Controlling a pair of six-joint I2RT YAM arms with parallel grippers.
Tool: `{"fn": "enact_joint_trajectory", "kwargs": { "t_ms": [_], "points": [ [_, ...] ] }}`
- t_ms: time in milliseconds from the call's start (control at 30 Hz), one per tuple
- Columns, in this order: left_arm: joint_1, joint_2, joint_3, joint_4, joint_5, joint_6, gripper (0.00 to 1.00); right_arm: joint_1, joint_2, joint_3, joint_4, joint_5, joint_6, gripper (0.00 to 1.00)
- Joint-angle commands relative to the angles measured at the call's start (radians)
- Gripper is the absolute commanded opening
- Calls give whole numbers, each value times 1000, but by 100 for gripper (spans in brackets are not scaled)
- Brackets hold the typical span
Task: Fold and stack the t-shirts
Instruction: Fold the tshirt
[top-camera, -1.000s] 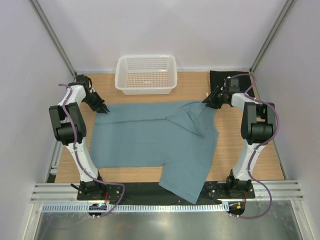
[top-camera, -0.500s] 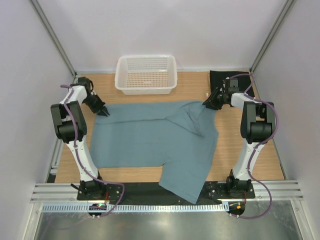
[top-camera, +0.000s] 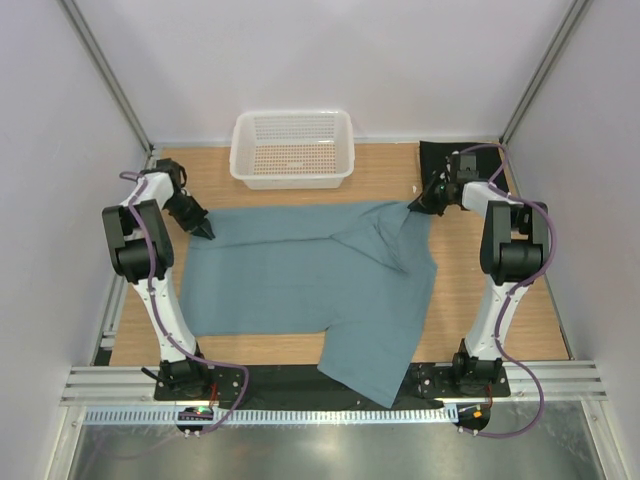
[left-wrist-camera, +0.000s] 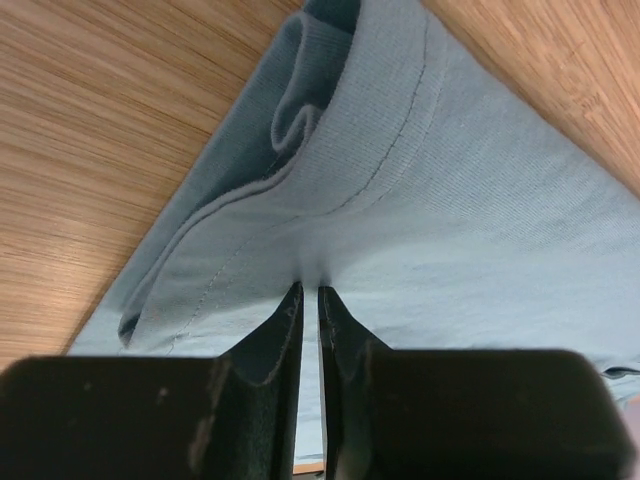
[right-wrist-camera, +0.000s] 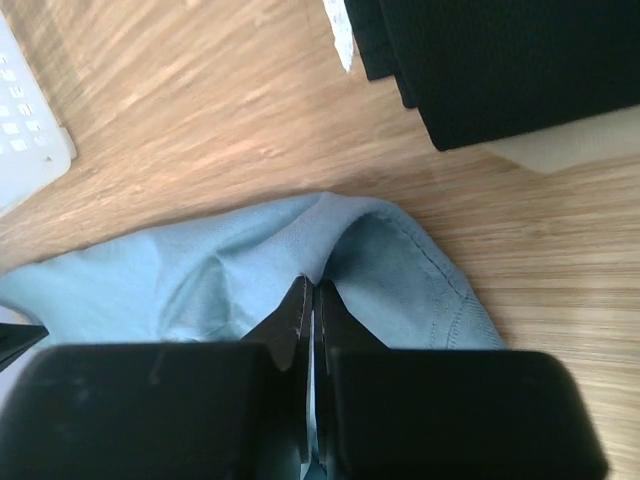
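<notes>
The large teal-blue t-shirt (top-camera: 310, 280) lies spread on the wooden table, with one flap folded over near its right side. My left gripper (top-camera: 205, 230) is at the shirt's far left corner; in the left wrist view its jaws (left-wrist-camera: 310, 290) pinch a fold of the hemmed teal cloth (left-wrist-camera: 400, 180). My right gripper (top-camera: 412, 205) is at the far right corner, shut on a raised peak of the teal cloth (right-wrist-camera: 400, 270), its tips (right-wrist-camera: 313, 285) nearly touching. A folded black t-shirt (top-camera: 440, 160) lies at the back right, with a cream-beige t-shirt (right-wrist-camera: 560, 150) showing under it.
A white mesh basket (top-camera: 292, 148) stands at the back middle, just beyond the teal shirt's far edge; its corner (right-wrist-camera: 25, 130) shows in the right wrist view. The shirt's near part hangs over the table's front edge (top-camera: 370, 380). Side walls stand close to both arms.
Both grippers have closed on the teal shirt's far corners, the right one more markedly. The left gripper has shifted slightly along the shirt's edge. The shirt itself has barely moved.
</notes>
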Motion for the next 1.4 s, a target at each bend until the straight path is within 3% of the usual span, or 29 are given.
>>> {"fn": "enact_joint_trajectory", "kwargs": {
  "t_ms": [0, 133, 300, 433, 500, 633, 767, 933, 1133, 1367],
  "points": [
    [5, 16, 25, -24, -50, 11, 11, -12, 4, 101, -36, 34, -49, 1],
    [10, 20, 22, -27, -70, 20, 11, -15, 38, 199, -171, 74, -121, 1],
    [12, 19, 2, -16, -81, 34, 11, -20, 87, 262, -210, 57, -157, 2],
    [10, 2, 8, -22, -76, 41, 11, -18, 113, 323, -257, 47, -161, 15],
    [12, -22, 20, -36, -73, 51, 15, -17, 87, 345, -361, 87, -196, 23],
    [1, -102, 23, -48, -63, 61, 24, 0, -59, 243, -432, 140, -230, 38],
    [-36, -151, 5, -21, -20, 69, 30, 54, -181, 85, -414, 36, -224, 45],
    [-82, -161, -22, 6, 20, 69, 29, 113, -300, -153, -313, 17, -215, 45],
    [-102, -168, -70, 30, 16, 61, 28, 118, -261, -178, -242, -64, -157, 36],
    [-71, -170, -55, 32, 32, 55, 27, 150, -271, -191, -224, -109, -210, 46]
  ]
}}
